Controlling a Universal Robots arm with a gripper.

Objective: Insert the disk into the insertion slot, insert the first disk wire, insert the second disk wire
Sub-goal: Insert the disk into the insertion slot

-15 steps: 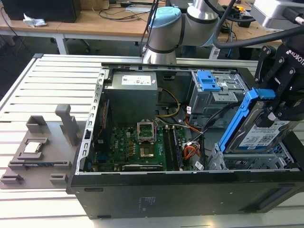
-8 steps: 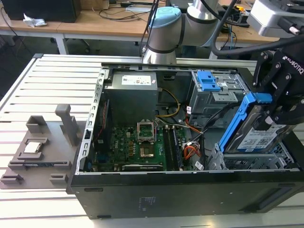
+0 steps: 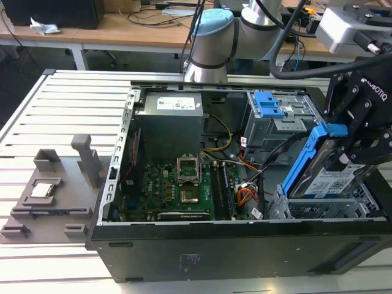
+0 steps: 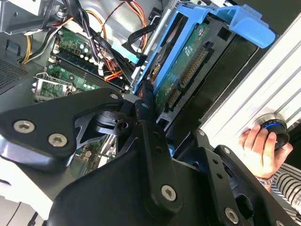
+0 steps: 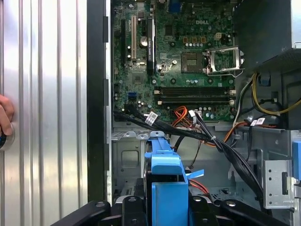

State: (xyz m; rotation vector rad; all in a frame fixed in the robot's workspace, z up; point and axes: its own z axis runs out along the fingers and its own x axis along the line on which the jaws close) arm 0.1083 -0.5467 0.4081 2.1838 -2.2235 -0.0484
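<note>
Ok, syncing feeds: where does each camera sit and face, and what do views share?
Exterior view: off the arm, looking down into the computer case; shows arm and claw gripping the disk.
Second wrist view: at the wrist, facing the disk past claw linkage.
First wrist view: at the wrist, facing the motherboard over the claw.
Both wrist views share a person's hand.

We are seeing a white barcode label on the disk, its lines too small for us to be reading. White lettering is running along the black body of the gripper (slantwise in the exterior view). A white printed sticker is sitting on the grey power supply, and white print is showing on the green motherboard in the first wrist view.
</note>
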